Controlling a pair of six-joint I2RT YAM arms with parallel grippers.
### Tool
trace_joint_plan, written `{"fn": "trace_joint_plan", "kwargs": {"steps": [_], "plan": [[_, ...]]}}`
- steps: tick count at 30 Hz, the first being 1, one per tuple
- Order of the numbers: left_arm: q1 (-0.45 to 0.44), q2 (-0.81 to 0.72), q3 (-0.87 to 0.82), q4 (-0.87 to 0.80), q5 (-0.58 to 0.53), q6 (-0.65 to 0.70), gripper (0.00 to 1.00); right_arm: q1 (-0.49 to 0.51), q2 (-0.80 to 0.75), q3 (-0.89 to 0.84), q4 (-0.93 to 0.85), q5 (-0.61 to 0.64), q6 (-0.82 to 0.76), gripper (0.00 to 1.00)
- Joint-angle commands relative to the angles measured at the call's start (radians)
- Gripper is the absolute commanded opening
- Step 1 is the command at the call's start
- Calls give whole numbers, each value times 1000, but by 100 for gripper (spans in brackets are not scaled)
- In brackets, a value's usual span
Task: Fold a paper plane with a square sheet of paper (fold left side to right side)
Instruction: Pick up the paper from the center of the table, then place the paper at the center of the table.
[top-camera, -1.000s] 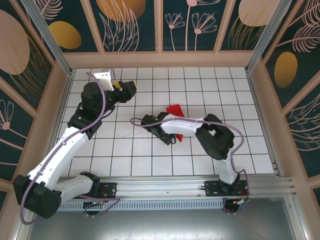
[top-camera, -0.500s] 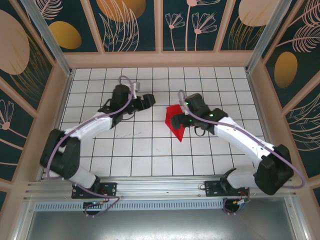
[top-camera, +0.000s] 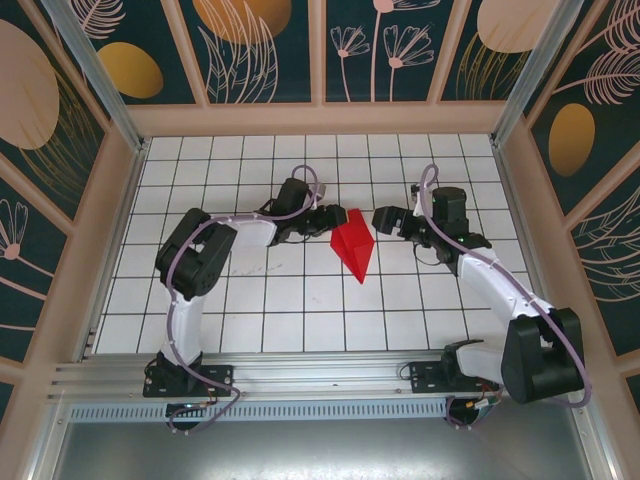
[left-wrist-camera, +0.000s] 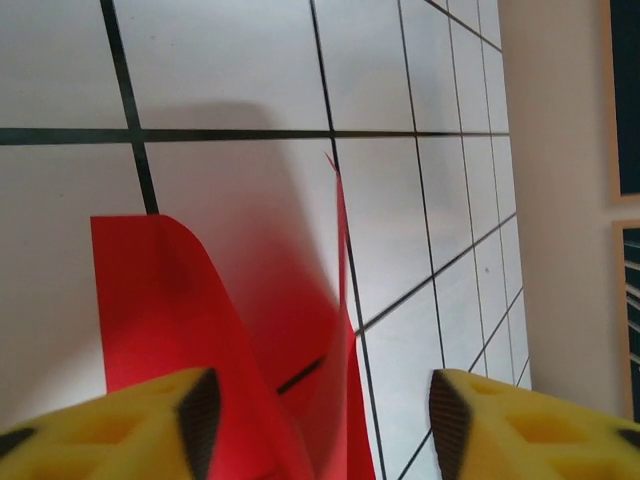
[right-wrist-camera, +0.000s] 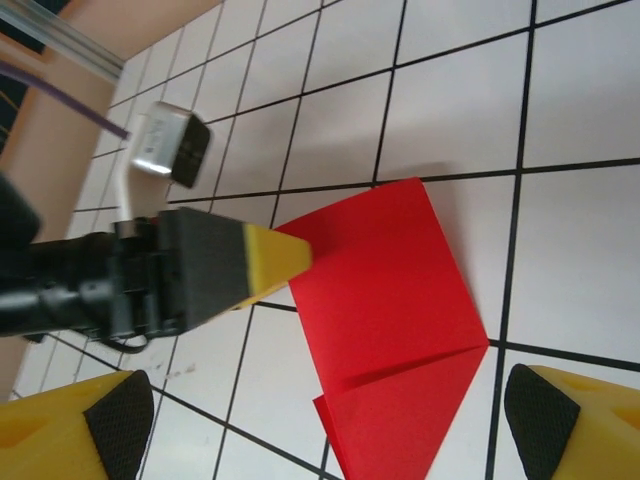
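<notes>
paper first: the red sheet (top-camera: 352, 243) lies mid-table on the white grid (top-camera: 300, 310), creased into a kite shape whose long axis runs far to near, its point aimed at the near edge. the left gripper (top-camera: 329, 223) is the closer one, its tip touching the sheet's left edge. in the left wrist view its yellow fingers (left-wrist-camera: 120, 425) stand wide apart with the raised, curling left flap between them, not pinched. the right gripper (top-camera: 382, 218) sits just beside the sheet's far right corner, apart from it, jaws also spread and holding nothing. the flap lies directly ahead of the left gripper and must cross that long axis rightward, so the left arm looks best placed to carry it.
</notes>
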Motion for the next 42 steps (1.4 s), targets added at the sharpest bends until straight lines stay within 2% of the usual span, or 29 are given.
{"fn": "trace_joint_plan", "kwargs": {"steps": [1, 3, 6, 9, 15, 18, 24, 30, 36, 40, 42], "plan": [[-6, 27, 35, 56, 31, 5, 40, -19, 23, -3, 45, -102, -17, 92], [0, 8, 28, 56, 25, 38, 25, -32, 45, 6, 29, -125, -57, 92], [21, -42, -17, 66, 38, 83, 8, -64, 84, 9, 43, -191, -115, 92], [56, -99, -86, 128, 102, 112, 1, -85, 151, 28, 72, -280, -173, 91], [91, -164, -168, 178, 257, 210, 0, -86, 358, 97, 137, -440, -247, 81], [95, -174, -201, 241, 314, 209, 0, -84, 442, 117, 200, -524, -245, 77], [95, -157, -205, 271, 348, 203, 0, -58, 548, 155, 281, -608, -231, 75], [95, -153, -206, 269, 351, 210, 0, -25, 616, 190, 297, -662, -227, 65], [95, -139, -205, 266, 350, 211, 0, -21, 610, 192, 278, -677, -243, 49], [95, -133, -197, 234, 339, 235, 0, -28, 601, 191, 252, -660, -260, 32], [95, -126, -192, 217, 330, 250, 4, -28, 593, 191, 237, -648, -267, 18]]}}
